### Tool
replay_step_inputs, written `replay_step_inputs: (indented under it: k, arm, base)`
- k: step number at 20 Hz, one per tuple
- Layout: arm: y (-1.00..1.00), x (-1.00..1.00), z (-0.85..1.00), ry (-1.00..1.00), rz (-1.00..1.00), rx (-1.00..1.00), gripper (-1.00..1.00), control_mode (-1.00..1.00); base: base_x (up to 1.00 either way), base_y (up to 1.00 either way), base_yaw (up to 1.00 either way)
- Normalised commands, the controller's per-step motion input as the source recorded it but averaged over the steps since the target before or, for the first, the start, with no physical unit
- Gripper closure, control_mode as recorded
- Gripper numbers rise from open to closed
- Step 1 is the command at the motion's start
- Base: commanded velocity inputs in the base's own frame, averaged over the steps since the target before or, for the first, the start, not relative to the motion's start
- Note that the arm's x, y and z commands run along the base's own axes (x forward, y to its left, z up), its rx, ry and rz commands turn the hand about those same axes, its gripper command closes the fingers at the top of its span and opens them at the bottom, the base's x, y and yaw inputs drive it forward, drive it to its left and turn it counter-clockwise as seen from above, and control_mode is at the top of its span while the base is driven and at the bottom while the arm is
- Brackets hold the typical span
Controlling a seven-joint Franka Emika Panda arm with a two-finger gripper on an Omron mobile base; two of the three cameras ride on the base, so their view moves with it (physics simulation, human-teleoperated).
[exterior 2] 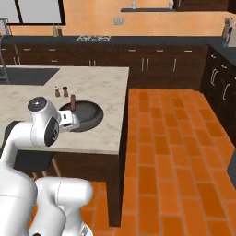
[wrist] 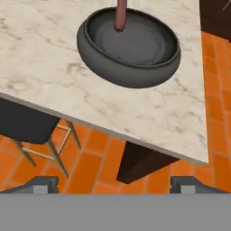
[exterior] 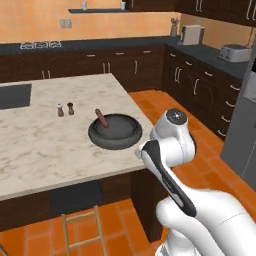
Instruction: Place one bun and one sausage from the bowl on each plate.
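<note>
While our gripper point(wrist: 115, 182) hangs off the island's near edge with its jaws spread wide and nothing between them, the bowl point(wrist: 128, 49) sits ahead of the jaws on the marble counter point(wrist: 40, 76), well apart from them. One sausage point(wrist: 120, 16) leans upright against the bowl's far wall (no bun or plate that we can make out). We judge it light, firm and a bit slick, best pinched across its upper shaft, clear of the rim.

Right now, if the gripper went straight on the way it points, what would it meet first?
Probably the marble island counter near its edge, just short of the dark bowl. The open gripper looks steeply down at both, so depth is hard to judge.
</note>
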Motion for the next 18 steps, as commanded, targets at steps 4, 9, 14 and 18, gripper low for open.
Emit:
replay_step_inputs:
  k: [4, 9, 14, 18]
  arm:
    - [0.00, 0.00, 0.00, 0.00, 0.00, 0.00, -1.00, 1.00]
    - [0.00, 0.00, 0.00, 0.00, 0.00, 0.00, -1.00, 1.00]
    - [0.33, 0.60, 0.66, 0.04, -0.12, 0.00, -1.00, -1.00]
    - [0.42, 0.57, 0.05, 0.26, -0.08, 0.07, -1.00, -1.00]
  base:
    - [1.00, 0.30, 0.05]
    - [0.92, 0.44, -0.04]
    - [0.00, 0.00, 0.00]
    - [0.00, 0.00, 0.00]
